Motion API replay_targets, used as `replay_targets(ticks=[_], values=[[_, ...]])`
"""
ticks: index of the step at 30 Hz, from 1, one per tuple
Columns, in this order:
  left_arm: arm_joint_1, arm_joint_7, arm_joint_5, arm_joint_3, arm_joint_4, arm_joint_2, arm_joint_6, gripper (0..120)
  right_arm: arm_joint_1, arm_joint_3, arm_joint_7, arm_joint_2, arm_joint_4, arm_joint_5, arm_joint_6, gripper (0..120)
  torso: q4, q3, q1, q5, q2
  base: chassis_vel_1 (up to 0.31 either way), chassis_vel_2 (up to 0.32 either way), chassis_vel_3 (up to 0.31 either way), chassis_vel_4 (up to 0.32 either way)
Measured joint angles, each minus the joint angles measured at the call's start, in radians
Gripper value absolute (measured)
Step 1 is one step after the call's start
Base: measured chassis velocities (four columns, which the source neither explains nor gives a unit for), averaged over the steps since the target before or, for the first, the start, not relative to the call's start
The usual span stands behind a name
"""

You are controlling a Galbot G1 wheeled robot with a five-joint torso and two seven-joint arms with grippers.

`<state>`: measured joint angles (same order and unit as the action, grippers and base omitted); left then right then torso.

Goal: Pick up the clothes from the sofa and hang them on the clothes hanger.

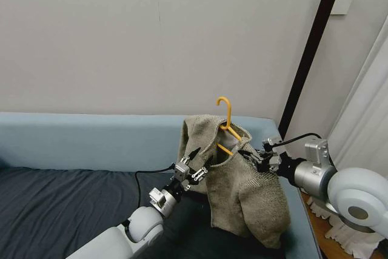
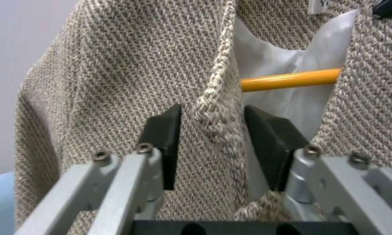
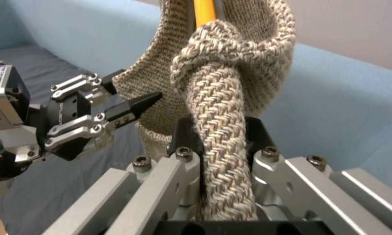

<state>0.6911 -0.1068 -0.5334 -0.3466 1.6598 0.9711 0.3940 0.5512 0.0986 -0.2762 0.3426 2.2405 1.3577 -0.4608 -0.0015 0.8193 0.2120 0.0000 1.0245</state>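
Observation:
A beige knit sweater (image 1: 248, 192) hangs on a yellow hanger (image 1: 225, 113), held up over the sofa's right end. My right gripper (image 1: 250, 154) is shut on a bunched roll of the sweater (image 3: 215, 98) just below the hanger's neck (image 3: 204, 12). My left gripper (image 1: 200, 161) is open at the sweater's left front edge. In the left wrist view its pads (image 2: 166, 134) straddle the knit edge seam (image 2: 215, 98), with the yellow hanger bar (image 2: 290, 80) showing in the opening beyond. The right wrist view also shows the left gripper (image 3: 133, 105) beside the cloth.
The sofa has a light blue backrest (image 1: 91, 144) and a dark seat cushion (image 1: 60, 204). A dark rack pole (image 1: 309, 53) slants up at the right, beside a white curtain (image 1: 364, 119). A plain wall stands behind.

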Motion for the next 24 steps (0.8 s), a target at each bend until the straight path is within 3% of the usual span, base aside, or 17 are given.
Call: replay_targets(ticks=[2,5,7,10,17,24], values=[[-0.001,0.0,-0.001,-0.001,0.0,0.001,0.0,34,0.0,0.0,0.0,-0.001,0.001,0.001,0.0,8,0.0,0.0,0.0,0.0,0.0,0.0,0.0,0.0,0.0],[0.0,0.003,-0.004,-0.003,0.0,0.0,0.001,19,-0.001,-0.001,-0.004,-0.002,0.003,0.003,0.0,8,0.0,0.0,0.0,0.0,0.0,0.0,0.0,0.0,0.0],[0.001,0.004,-0.004,-0.003,0.0,-0.001,0.001,17,-0.001,-0.001,-0.004,-0.003,0.003,0.004,0.0,8,0.0,0.0,0.0,0.0,0.0,0.0,0.0,0.0,0.0],[0.01,0.008,-0.001,-0.001,0.002,-0.008,0.004,2,0.0,-0.002,-0.009,-0.003,0.003,0.011,-0.001,8,0.0,0.0,0.0,0.0,0.0,0.0,0.0,0.0,0.0],[0.014,0.015,0.027,0.018,0.002,-0.028,0.011,0,0.0,-0.007,-0.019,-0.002,0.006,0.035,-0.007,8,0.0001,0.0,0.0,0.0,0.0,0.0,0.0,0.0,0.0],[0.004,0.03,0.126,0.069,-0.003,-0.063,0.04,0,0.0,-0.007,-0.029,0.001,0.009,0.048,-0.013,8,-0.0001,0.0,0.0,-0.0001,0.0,0.0,0.0,0.0,0.0]])
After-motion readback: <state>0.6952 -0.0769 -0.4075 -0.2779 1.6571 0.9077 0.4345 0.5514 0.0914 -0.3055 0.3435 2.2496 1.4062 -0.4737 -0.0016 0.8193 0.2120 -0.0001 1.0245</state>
